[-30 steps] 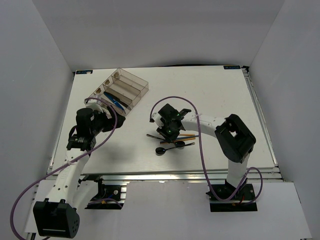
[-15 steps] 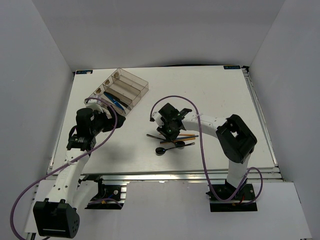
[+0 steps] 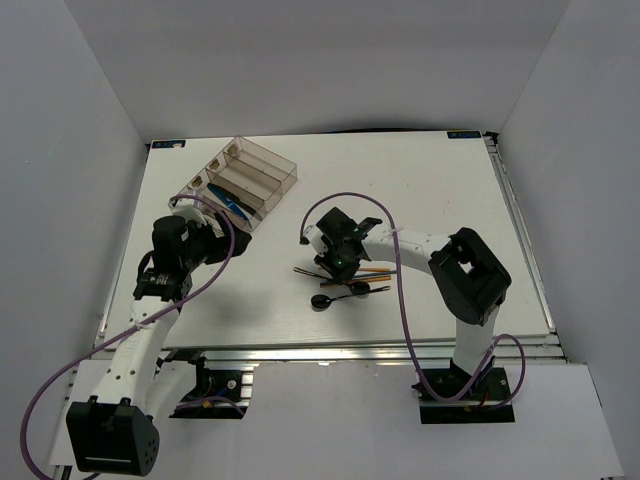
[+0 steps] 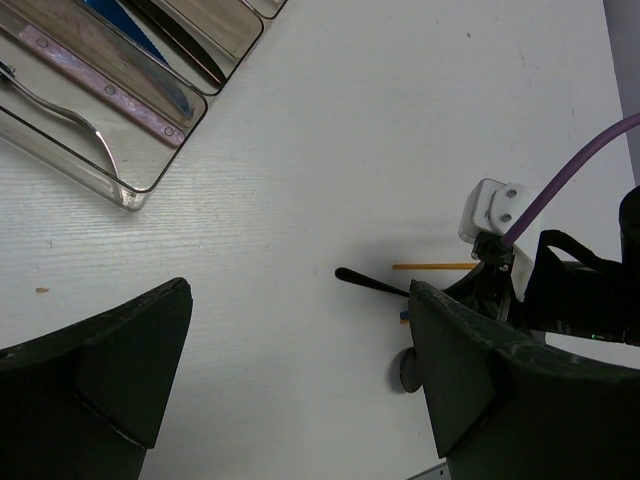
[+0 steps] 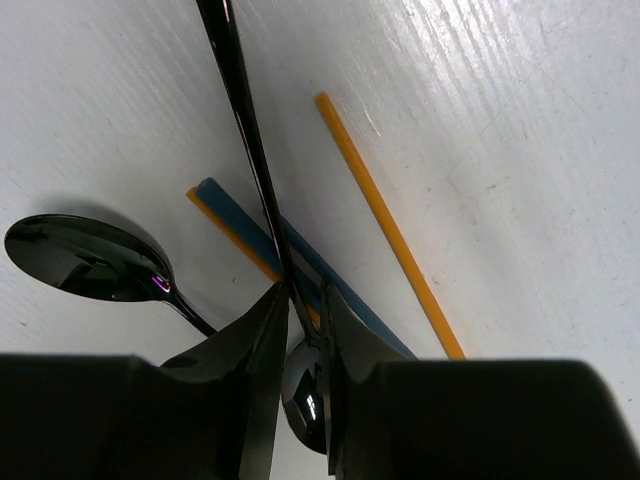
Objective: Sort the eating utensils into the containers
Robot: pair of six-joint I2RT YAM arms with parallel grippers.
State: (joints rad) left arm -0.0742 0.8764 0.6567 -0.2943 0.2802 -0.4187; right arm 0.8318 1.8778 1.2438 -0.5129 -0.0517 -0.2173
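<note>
My right gripper [image 5: 305,300] [image 3: 337,262] is down on the pile of loose utensils at mid-table, shut on a black spoon [image 5: 245,130] at its neck, the bowl between the fingers. A second black spoon [image 5: 85,260], an orange chopstick [image 5: 390,230] and a blue chopstick [image 5: 250,225] lie under and beside it. The clear four-compartment tray [image 3: 250,175] [image 4: 120,190] stands at the back left, holding a pink-handled fork [image 4: 110,90] and blue pieces. My left gripper [image 4: 298,300] [image 3: 203,232] hangs open and holds nothing between the tray and the pile.
The purple cable [image 3: 345,197] of the right arm loops over the table behind the pile. The table's near edge [image 3: 330,345] lies just in front of the utensils. A spoon bowl [image 3: 322,300] sits nearest that edge.
The right gripper shifted very slightly over the pile and back. The left arm has stayed still.
</note>
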